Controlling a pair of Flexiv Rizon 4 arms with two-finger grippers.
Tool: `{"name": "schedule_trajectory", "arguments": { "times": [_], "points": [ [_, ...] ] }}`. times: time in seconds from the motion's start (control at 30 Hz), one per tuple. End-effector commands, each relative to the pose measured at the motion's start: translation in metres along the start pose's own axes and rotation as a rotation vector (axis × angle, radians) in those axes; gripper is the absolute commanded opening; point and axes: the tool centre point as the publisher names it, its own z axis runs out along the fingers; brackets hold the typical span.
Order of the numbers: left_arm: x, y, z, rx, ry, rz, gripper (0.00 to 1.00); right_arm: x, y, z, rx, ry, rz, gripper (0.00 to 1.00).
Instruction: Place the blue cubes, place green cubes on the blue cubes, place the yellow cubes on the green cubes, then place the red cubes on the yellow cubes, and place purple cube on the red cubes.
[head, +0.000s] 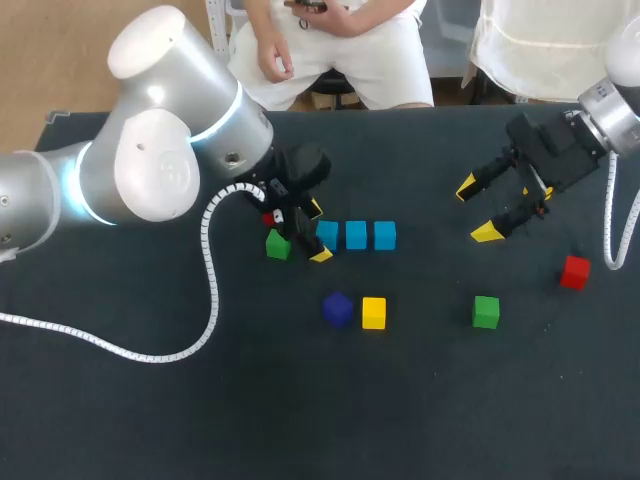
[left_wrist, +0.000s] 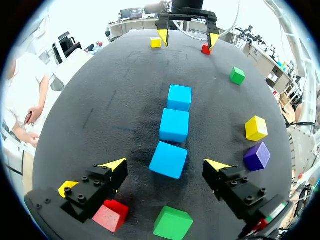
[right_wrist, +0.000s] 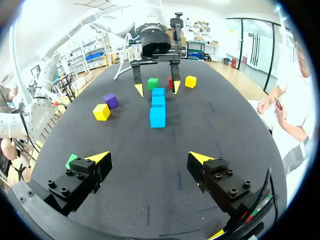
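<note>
Hovering at the left end of the blue row, the left gripper (head: 318, 232) has its jaws wide and holds nothing. The nearest blue cube (head: 327, 235) sits between its yellow tips, untouched.

Key relation: the near green cube (head: 277, 244) lies just behind those tips on the wrist side, under the claw, with a red cube (head: 268, 218) beside it, half hidden. The left arm is nearer to that green, but I judge it would need to back off before it could close on it.

The blue row is three close-set cubes, with its long axis running from the left claw toward the right one: middle blue cube (head: 356, 235), far blue cube (head: 385, 235). On the robot's side of the row are the purple cube (head: 337, 308) and, just beside it, the yellow cube (head: 373, 312).

Further right is the second green cube (head: 486, 311), near the right gripper (head: 477, 210), which is spread wide, empty and above the cloth. Far right is the second red cube (head: 574, 271).

The cubes are matte and flat-faced with crisp edges; they look rigid and light. Under them is the table (head: 200, 420), dark, matte and cloth-like.
</note>
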Motion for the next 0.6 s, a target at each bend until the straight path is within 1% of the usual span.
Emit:
{"name": "schedule_trajectory", "arguments": {
  "times": [0.03, 0.1, 0.17, 0.23, 0.3, 0.33, 0.4, 0.47, 0.53, 0.6],
  "points": [
    [-0.0026, -0.0014, -0.0024, 0.000, -0.003, 0.032, 0.85, 0.0000, 0.0001, 0.0000, 0.001, -0.001, -0.001, 1.00],
    [-0.0056, -0.0018, -0.0033, -0.004, -0.005, 0.050, 0.76, 0.0000, 0.0001, 0.0000, 0.001, -0.001, -0.001, 1.00],
    [-0.0065, -0.0020, -0.0035, -0.003, -0.006, 0.056, 0.76, 0.0000, 0.0001, 0.0000, 0.001, -0.001, -0.001, 1.00],
    [-0.0071, -0.0022, -0.0032, -0.002, -0.006, 0.060, 0.70, 0.0000, 0.0001, 0.0000, 0.001, -0.001, -0.001, 1.00],
    [-0.0072, -0.0026, -0.0024, 0.001, -0.007, 0.063, 0.53, 0.0000, 0.0001, 0.0000, 0.001, -0.001, -0.001, 1.00],
    [-0.0072, -0.0028, -0.0021, 0.002, -0.008, 0.063, 0.48, 0.0000, 0.0001, 0.0000, 0.001, -0.001, -0.001, 1.00],
    [-0.0071, -0.0035, -0.0018, 0.003, -0.008, 0.065, 0.45, 0.0000, 0.0001, 0.0000, 0.001, -0.001, -0.001, 1.00],
    [-0.0069, -0.0043, -0.0017, 0.003, -0.007, 0.066, 0.37, 0.0000, 0.0001, 0.0000, 0.001, -0.001, -0.001, 1.00],
    [-0.0062, -0.0052, -0.0017, 0.002, -0.007, 0.066, 0.24, 0.0000, 0.0001, 0.0000, 0.001, -0.001, -0.001, 1.00],
    [-0.0057, -0.0061, -0.0016, 0.001, -0.006, 0.064, 0.15, 0.0000, 0.0001, 0.0000, 0.001, -0.001, -0.001, 1.00]
  ]
}}
